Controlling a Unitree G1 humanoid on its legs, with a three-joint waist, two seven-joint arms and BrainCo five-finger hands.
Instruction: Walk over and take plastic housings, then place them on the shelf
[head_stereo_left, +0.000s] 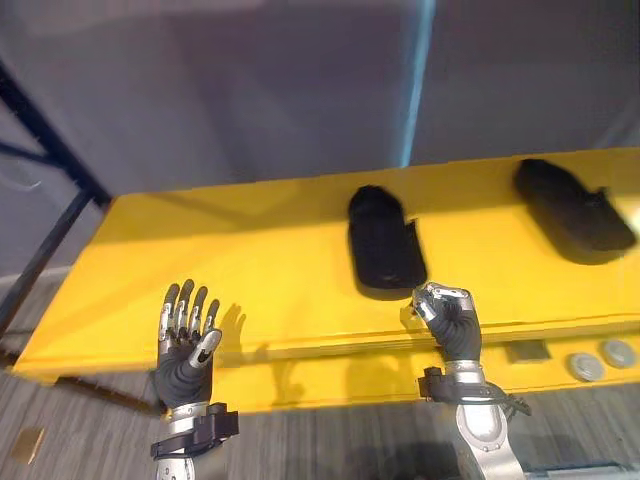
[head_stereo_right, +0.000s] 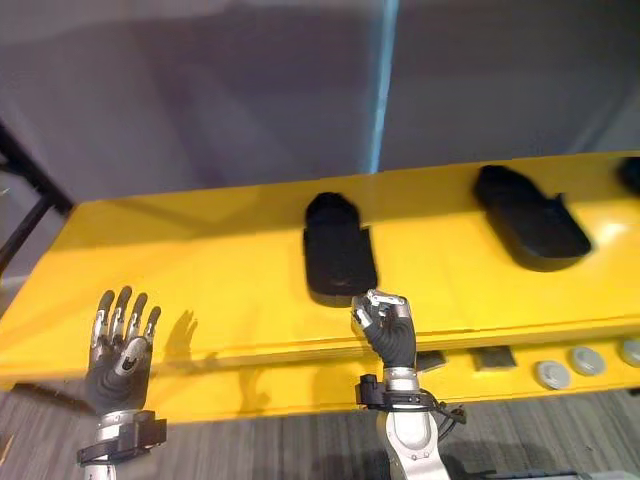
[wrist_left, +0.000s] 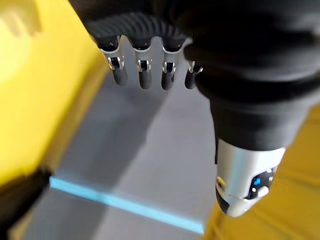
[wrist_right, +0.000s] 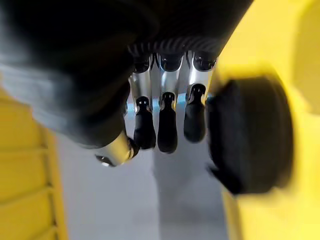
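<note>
Black plastic housing (head_stereo_left: 383, 245), just beyond right hand (head_stereo_left: 447, 318)

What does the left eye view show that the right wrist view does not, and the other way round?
Left eye view adds the open left hand raised before the yellow surface, a second black plastic housing farther right, and two round grey discs near the surface's front edge. Right wrist view adds a close look at the curled dark-tipped fingers of the right hand, nothing between them. Shared: that hand, the surface and the nearer black plastic housing, lying just beside those fingers, not gripped.
</note>
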